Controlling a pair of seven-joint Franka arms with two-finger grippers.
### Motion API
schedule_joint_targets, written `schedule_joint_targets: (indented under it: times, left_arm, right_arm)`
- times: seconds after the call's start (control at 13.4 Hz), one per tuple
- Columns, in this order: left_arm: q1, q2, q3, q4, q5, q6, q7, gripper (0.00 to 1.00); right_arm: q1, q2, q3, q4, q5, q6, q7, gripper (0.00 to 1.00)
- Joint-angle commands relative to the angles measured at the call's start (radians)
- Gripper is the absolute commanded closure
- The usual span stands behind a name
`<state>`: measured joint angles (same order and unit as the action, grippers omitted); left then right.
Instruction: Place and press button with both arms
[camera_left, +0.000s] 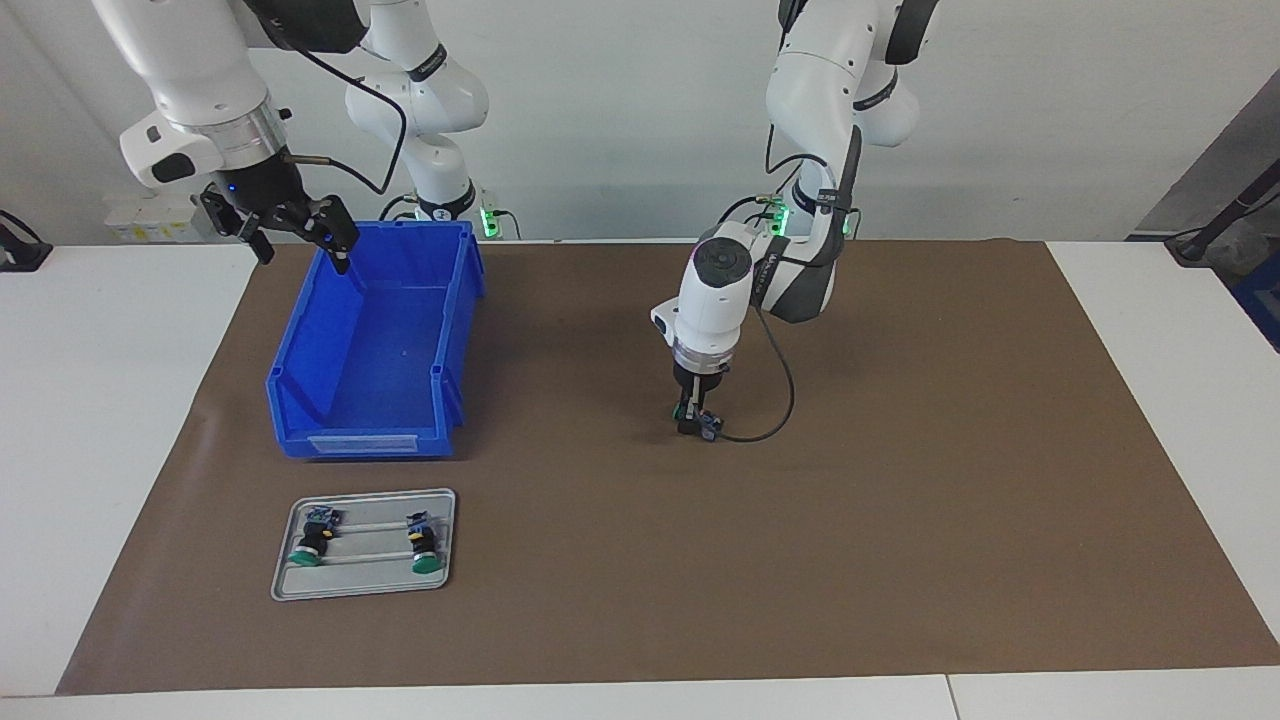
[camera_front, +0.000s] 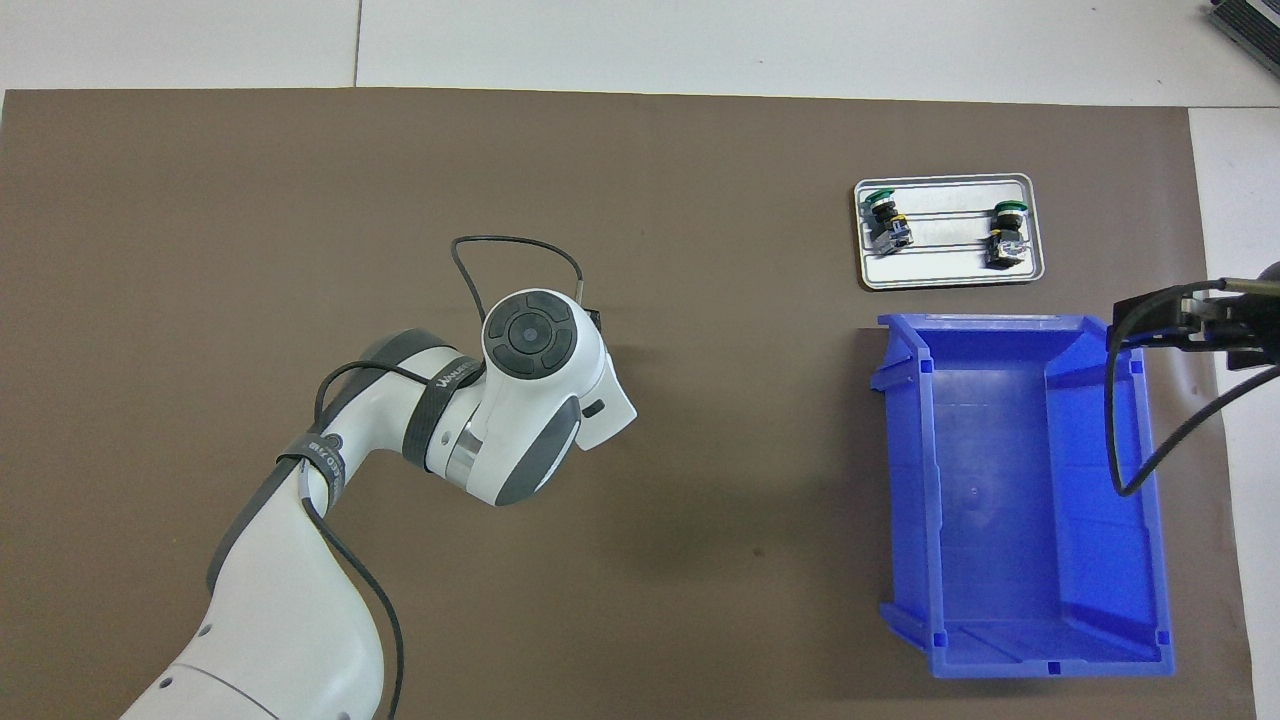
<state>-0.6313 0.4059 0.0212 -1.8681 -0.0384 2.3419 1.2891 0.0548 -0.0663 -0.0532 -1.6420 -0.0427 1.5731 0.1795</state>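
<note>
My left gripper (camera_left: 696, 416) points straight down at the middle of the brown mat and is partly open around a button (camera_left: 709, 427), which rests at mat level with its green cap toward the right arm's end. In the overhead view the left arm's hand (camera_front: 530, 335) covers this button. Two more buttons (camera_left: 312, 540) (camera_left: 422, 546) lie on a grey tray (camera_left: 365, 495); they also show in the overhead view (camera_front: 885, 218) (camera_front: 1005, 236). My right gripper (camera_left: 296, 228) is open and empty, up over the blue bin's end nearest the tray; it shows in the overhead view too (camera_front: 1150, 322).
An empty blue bin (camera_left: 370, 440) stands at the right arm's end of the mat, with the tray (camera_front: 945, 281) just farther from the robots than it. A black cable loops from the left wrist beside the button between its fingers. White table borders the mat.
</note>
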Motion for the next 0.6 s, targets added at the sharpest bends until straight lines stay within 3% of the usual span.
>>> schedule_joint_targets:
  times: [0.0,0.52]
  left_arm:
    - [0.010,0.002,-0.003,-0.003,0.025,0.010,0.024,0.39]
    - [-0.002,-0.004,-0.004,-0.045,0.029,0.065,0.021,0.42]
  right_arm:
    - [-0.012,-0.010,0.007,-0.009,0.018,0.010,-0.020,0.00]
    - [-0.012,-0.010,0.006,-0.009,0.018,0.010,-0.020,0.00]
